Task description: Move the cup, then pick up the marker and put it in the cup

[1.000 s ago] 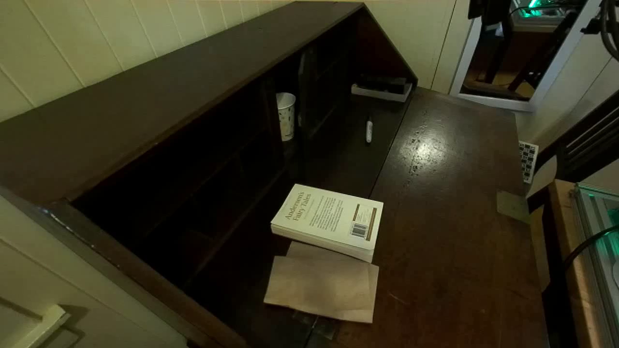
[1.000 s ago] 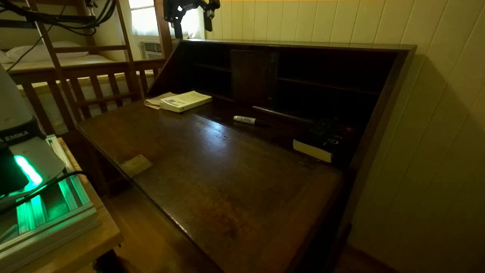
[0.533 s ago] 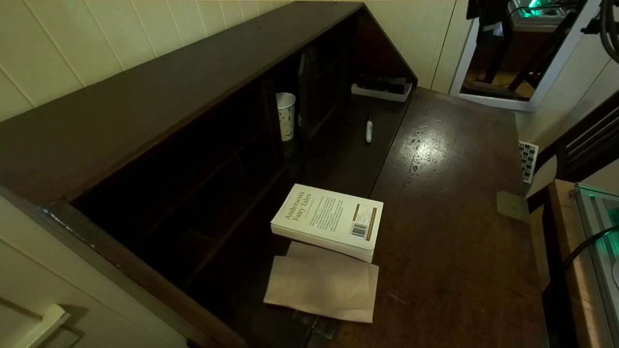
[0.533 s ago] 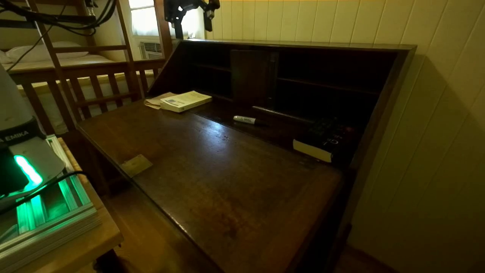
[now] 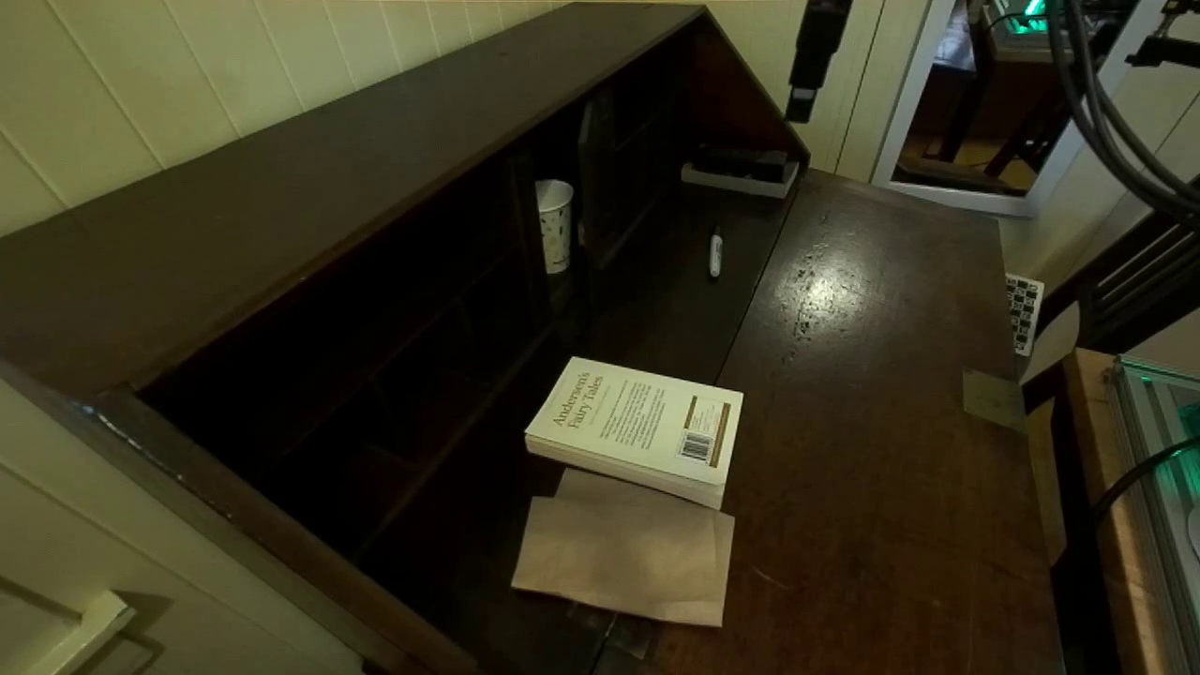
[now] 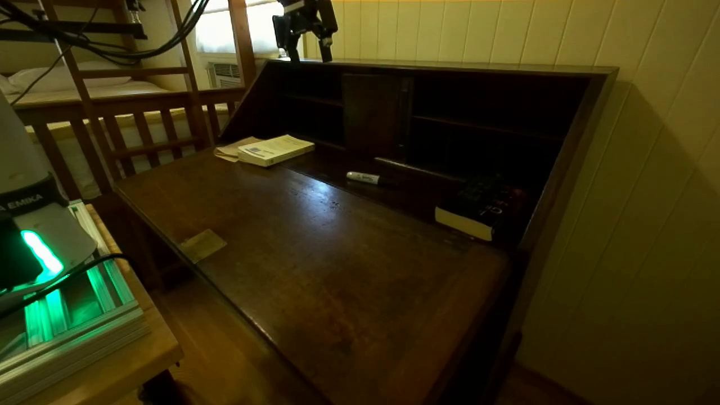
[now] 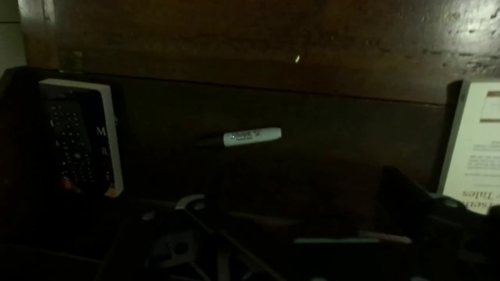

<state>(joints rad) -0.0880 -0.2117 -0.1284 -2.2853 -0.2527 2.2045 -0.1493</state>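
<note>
White with small dark marks, the cup (image 5: 557, 225) stands upright in an exterior view, inside a compartment (image 5: 526, 225) under the top board (image 5: 356, 159), its long axis vertical, one side hidden; the jaws show only at the top edge, higher than the cup and well apart from it. In an exterior view the marker (image 6: 363, 178) lies on the dark wooden surface (image 6: 326, 264), and the cup is out of sight, perhaps behind the panel (image 6: 372, 115); the jaws point down, spread wide, holding nothing. In the wrist view they stand far apart; the marker lies past their tips toward the seam (image 7: 285, 90), its long axis running nearly from one jaw to the other, so gripping it would likely want a quarter turn. The cup presumably comes first; upright beneath that board, it seems to call for a low reach from the front.
</note>
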